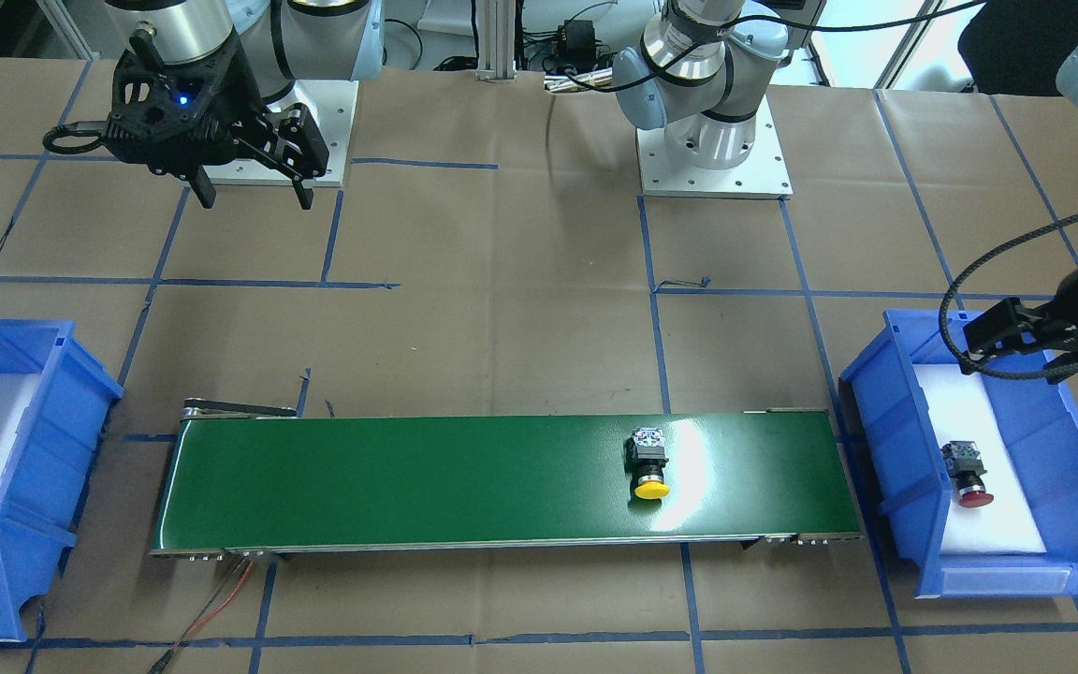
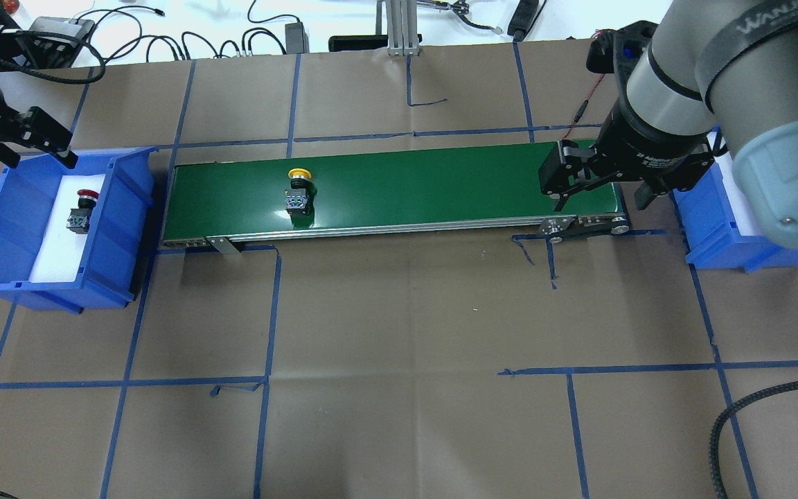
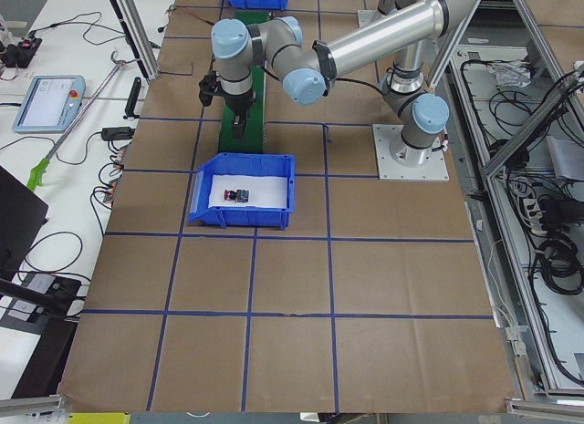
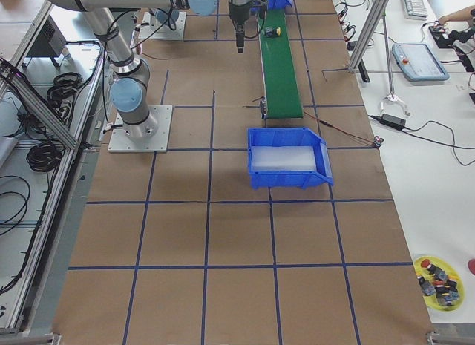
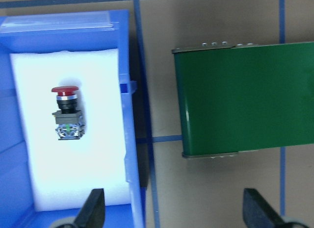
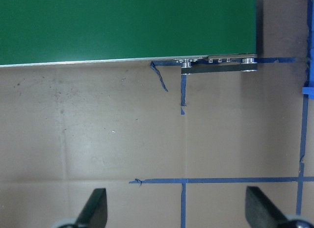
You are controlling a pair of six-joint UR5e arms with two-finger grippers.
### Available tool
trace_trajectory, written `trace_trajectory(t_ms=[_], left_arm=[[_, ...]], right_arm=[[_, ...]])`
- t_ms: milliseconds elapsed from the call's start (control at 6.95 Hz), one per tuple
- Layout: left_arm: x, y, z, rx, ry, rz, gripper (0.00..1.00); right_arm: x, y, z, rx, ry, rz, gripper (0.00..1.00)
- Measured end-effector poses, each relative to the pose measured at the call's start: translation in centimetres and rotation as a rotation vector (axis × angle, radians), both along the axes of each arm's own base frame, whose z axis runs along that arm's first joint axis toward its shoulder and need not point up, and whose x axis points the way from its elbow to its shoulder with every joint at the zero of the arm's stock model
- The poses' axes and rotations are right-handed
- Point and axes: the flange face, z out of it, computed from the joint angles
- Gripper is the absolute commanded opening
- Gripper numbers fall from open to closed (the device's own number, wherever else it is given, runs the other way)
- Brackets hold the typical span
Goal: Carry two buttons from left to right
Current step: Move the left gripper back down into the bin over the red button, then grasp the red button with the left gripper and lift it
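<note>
The yellow-capped button (image 1: pixel 651 468) lies on its side on the green conveyor belt (image 1: pixel 408 477), towards the belt's left-bin end; it also shows in the overhead view (image 2: pixel 298 190). The red button (image 5: pixel 66 113) lies on white foam inside the left blue bin (image 2: pixel 118 201); it also shows in the front view (image 1: pixel 967 473). My left gripper (image 5: pixel 175 211) is open and empty, high above that bin's inner edge. My right gripper (image 1: pixel 254 195) is open and empty, above the table by the belt's other end (image 6: pixel 221 59).
A second blue bin (image 1: pixel 80 393) with white foam and nothing else in it stands past the belt's right end. A red wire (image 1: pixel 221 599) trails from the belt there. Blue tape lines grid the brown table paper. A yellow dish of spare buttons (image 4: pixel 438 274) sits off the table.
</note>
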Motion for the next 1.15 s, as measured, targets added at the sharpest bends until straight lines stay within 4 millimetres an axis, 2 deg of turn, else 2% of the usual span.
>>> trace_trajectory(t_ms=[144,432,720,1152], left_arm=[[2.2,-0.1,-1.0,-0.007,-0.003,-0.005,1.0],[4.4,-0.9,-3.7,-0.021,-0.012,-0.007,1.0],[5.3,-1.8,-7.4,-0.035,-0.021,-0.004,1.0],[6.3,-3.3,-14.7,-0.047,-0.03,-0.001,1.0]], right_arm=[[0.0,0.0,0.0,0.0,-0.001,0.0,1.0],[0.0,0.0,0.0,-0.001,-0.001,0.0,1.0],[0.0,0.0,0.0,-0.001,-0.001,0.0,1.0],[0.0,0.0,0.0,-0.002,-0.001,0.0,1.0]])
